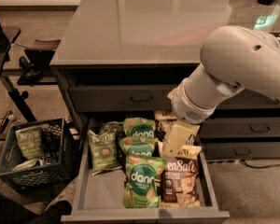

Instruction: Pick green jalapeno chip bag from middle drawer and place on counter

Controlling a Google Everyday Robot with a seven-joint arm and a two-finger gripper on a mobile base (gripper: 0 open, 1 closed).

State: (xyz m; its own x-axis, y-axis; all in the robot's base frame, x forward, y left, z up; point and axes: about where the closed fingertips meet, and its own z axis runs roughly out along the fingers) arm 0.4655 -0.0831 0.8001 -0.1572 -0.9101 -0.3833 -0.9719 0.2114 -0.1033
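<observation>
The green jalapeno chip bag (pixel 102 150) is olive green with white "Kettle" lettering. It lies at the left of the open middle drawer (pixel 83 190). My gripper (pixel 176 139) hangs from the white arm over the drawer's right part, above the brown-and-cream Sea Salt bags (pixel 179 178). It is well to the right of the jalapeno bag and apart from it. The glossy grey counter (pixel 144 22) spreads above the drawers.
Three bright green "dang" bags (pixel 141 178) lie in the drawer's middle. A dark crate (pixel 35 153) with another Kettle bag (pixel 29 141) stands on the floor to the left. Shut drawers with dark handles (pixel 249 129) are at right. A black stand (pixel 14 92) is at far left.
</observation>
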